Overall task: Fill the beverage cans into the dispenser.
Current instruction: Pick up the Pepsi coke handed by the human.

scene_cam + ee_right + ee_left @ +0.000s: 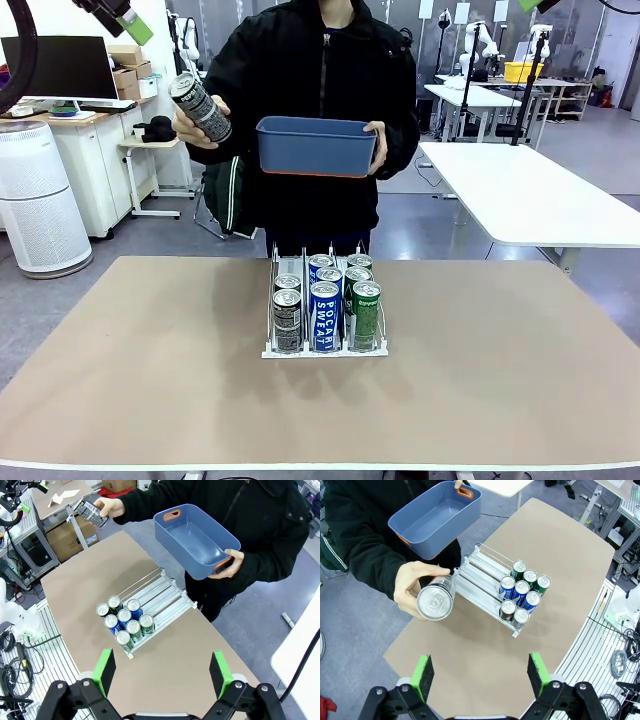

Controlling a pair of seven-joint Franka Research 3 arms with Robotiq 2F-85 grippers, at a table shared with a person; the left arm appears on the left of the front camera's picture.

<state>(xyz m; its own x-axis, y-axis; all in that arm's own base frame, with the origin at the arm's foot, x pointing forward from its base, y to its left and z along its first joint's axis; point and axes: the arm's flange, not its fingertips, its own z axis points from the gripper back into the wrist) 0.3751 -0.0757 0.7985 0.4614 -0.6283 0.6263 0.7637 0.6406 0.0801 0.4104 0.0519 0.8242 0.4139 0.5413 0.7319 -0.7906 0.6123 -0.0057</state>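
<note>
Brown tabletop (150,380) in a lab: the clear wire-divided dispenser rack (325,310) holds eight cans at centre. At eleven o'clock a person's hand (195,125) offers you a dark grey can (201,108). Both grippers (480,672) (162,672) gape empty; next, your left must take it

The dispenser (324,345) stands near the middle of the bench (150,380), its front lip toward the robot. Cans (325,315) fill the front of all three lanes (two in the left lane, three in the others). Behind the bench, a person holds a tub (316,146) above it, with another can (201,108) to its left.
</note>
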